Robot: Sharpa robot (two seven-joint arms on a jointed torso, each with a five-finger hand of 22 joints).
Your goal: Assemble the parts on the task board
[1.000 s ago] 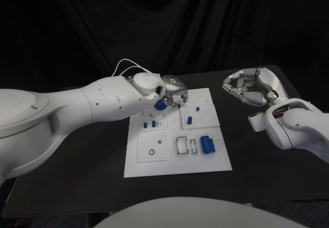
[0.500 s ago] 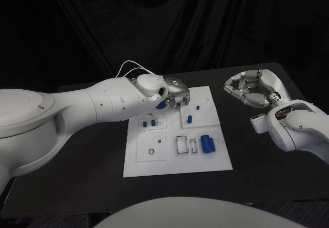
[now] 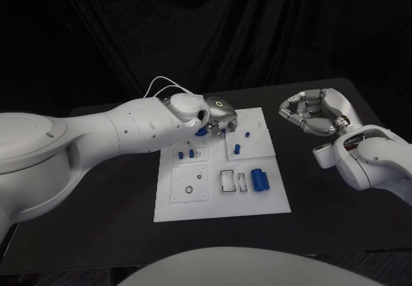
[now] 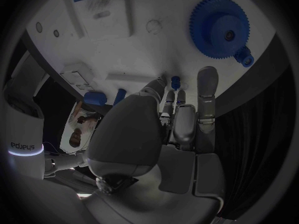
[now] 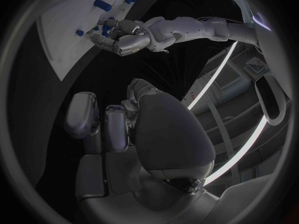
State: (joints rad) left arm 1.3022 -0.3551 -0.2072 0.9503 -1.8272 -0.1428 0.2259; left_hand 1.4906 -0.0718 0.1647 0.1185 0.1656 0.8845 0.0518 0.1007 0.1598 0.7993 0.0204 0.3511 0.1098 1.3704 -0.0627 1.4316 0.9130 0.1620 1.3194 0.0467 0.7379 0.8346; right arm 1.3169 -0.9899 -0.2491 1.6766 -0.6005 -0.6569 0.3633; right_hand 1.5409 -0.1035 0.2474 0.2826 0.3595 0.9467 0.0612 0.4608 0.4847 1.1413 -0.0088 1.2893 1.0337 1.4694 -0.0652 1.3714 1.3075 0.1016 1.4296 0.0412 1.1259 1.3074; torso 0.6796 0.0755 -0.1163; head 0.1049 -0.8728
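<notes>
Two hands to log, operator, starting with the one you are working.

Left hand (image 3: 219,118): sits over the far end of the task board (image 3: 221,205), upper centre of the head picture. Its fingers (image 4: 207,92) point down at the white plate. In the left wrist view a small blue peg (image 4: 175,81) shows right at the fingertips; you cannot tell from these pictures whether it is pinched or merely touched, so treat the grasp as unconfirmed.

Right hand (image 3: 314,111): held up off the table at the upper right of the head picture, well apart from the board, fingers curled in with nothing in them.

Blue gear (image 4: 220,21): lies flat on the board just beyond the left fingertips in the wrist view, with a small blue knob (image 4: 243,56) beside it; in the head picture it peeks out at the left edge of the hand.

Remaining stock: two short blue pins (image 3: 186,154) in the left-centre plate, two blue pegs (image 3: 242,141) in the plate below the left hand, and a larger blue cylinder (image 3: 260,180) lower right, its long axis running toward you.

Judgement: the left hand is much the nearer to every part; the coming move likely turns on the peg directly under its fingertips.
</notes>
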